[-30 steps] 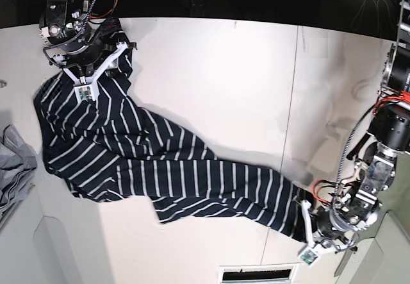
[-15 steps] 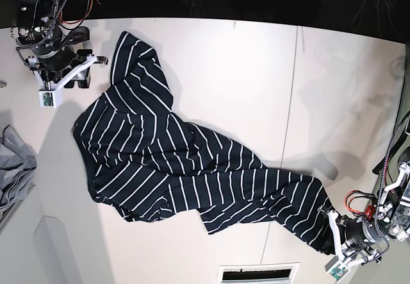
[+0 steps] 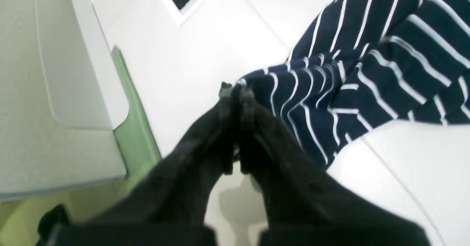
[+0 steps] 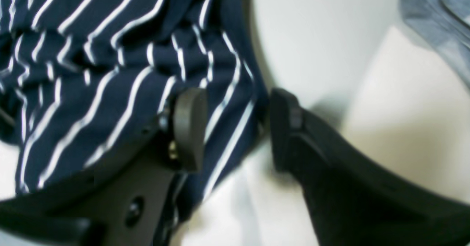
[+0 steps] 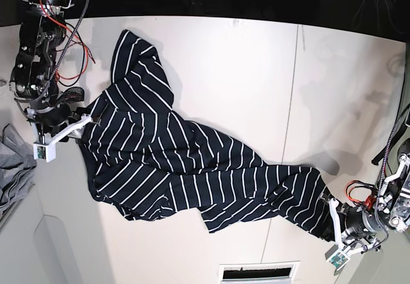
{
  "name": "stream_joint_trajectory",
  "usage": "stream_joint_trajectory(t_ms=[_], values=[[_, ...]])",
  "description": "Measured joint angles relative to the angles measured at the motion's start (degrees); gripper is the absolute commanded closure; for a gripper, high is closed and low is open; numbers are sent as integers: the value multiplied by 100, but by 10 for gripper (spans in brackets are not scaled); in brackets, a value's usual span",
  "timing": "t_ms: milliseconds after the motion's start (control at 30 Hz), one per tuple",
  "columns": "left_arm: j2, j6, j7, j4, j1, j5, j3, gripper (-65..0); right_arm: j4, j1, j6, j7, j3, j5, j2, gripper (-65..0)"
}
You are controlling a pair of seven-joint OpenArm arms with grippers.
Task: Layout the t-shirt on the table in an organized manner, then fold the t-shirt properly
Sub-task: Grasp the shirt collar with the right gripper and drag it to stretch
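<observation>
— Since half a second ago your right hand (image 5: 82, 125) has dropped from beside the upper corner of the t-shirt (image 5: 186, 162) down to its left edge, while the cloth itself has barely shifted on the bench (image 5: 243, 72).

— Why is my left hand (image 3: 237, 91) clamped like that?

— You hold the far tip of the t-shirt pinched at the bench's near right edge; the two fingers (image 3: 248, 102) are pressed together on the striped hem. My guess is you anchor that end so the cloth stays stretched in a long diagonal.

— And the right one?

— Its fingers (image 4: 189, 128) stand fairly wide apart, holding nothing. In the right wrist view, striped cloth lies between them and under the nearer one, the other sitting just past the cloth's edge over bare bench. It looks placed to take a fresh grip there.

— Where does the t-shirt sit overall?

— Bunched and wrinkled across the bench's left and middle, one lobe pointing up toward the far edge, well short of laid flat. A grey garment (image 5: 14, 168) lies apart at the left.
</observation>
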Motion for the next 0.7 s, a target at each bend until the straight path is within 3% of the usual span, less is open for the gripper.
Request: stream_joint_trajectory(t_ms=[300, 433, 700], values=[[-2, 0, 114, 0, 70, 7, 0, 0, -992, 997, 48, 210, 0, 105, -20, -286], [-2, 0, 116, 0, 146, 2, 0, 0, -1401, 1384, 48, 367, 15, 61, -162, -349], [-2, 0, 136, 0, 177, 2, 0, 0, -2999, 1996, 52, 1196, 15, -262, -529, -349]])
